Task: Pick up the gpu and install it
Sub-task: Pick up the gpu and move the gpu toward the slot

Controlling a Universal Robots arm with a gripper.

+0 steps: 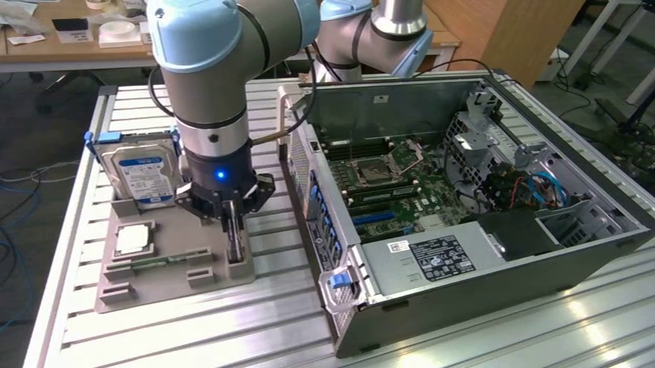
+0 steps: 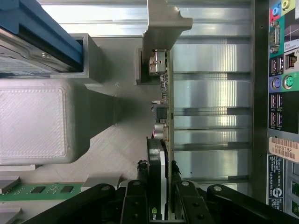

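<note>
— Beside the open computer case (image 1: 492, 287), the gpu (image 1: 238, 249) stands on edge in the grey fixture (image 1: 164, 287), jaws clenched across its top edge, away from the bracket (image 2: 161, 28)
— Risk?
— Likely an off-centre hold: the card may tilt, bind in its slot, drag the fixture over the desk (image 1: 205, 337), or clip the case wall

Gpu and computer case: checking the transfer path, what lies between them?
Nothing but bare slatted table between the gpu and the computer case, in the wrist view.
</note>
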